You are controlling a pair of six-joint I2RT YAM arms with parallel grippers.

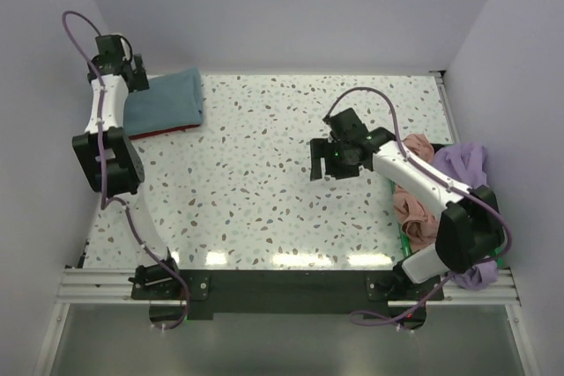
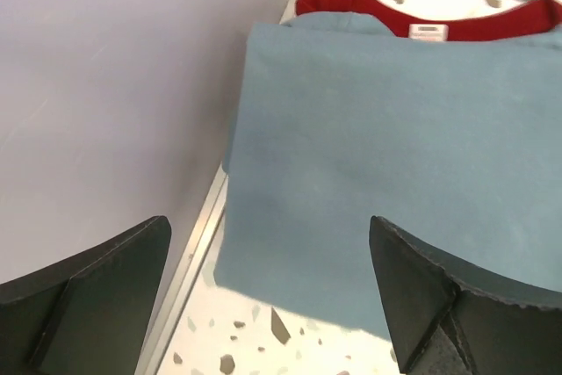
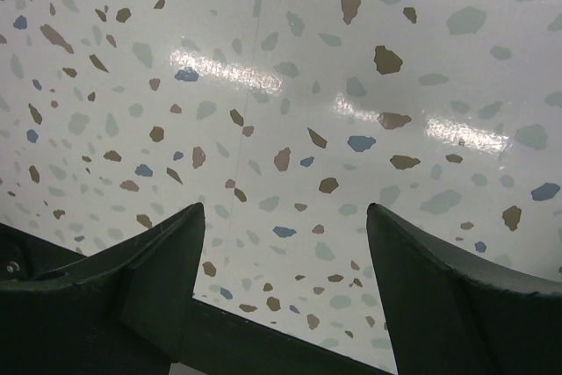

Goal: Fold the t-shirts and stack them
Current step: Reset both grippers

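Two shirts are stacked far-left on the counter (image 1: 264, 173), slate-blue shirt (image 1: 166, 101) over red shirt (image 2: 492, 19). Left tool (image 2: 268, 261) and right tool (image 3: 281, 252) are seen parted, empty.

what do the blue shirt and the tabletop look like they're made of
The slate-blue t-shirt looks like soft matte knit cloth, probably cotton: no shine, a faintly fuzzy surface, soft folded edges. The table top looks hard and glossy with a terrazzo pattern, white with brown, blue and green flecks and bright light reflections; whether it is stone or printed laminate cannot be told.
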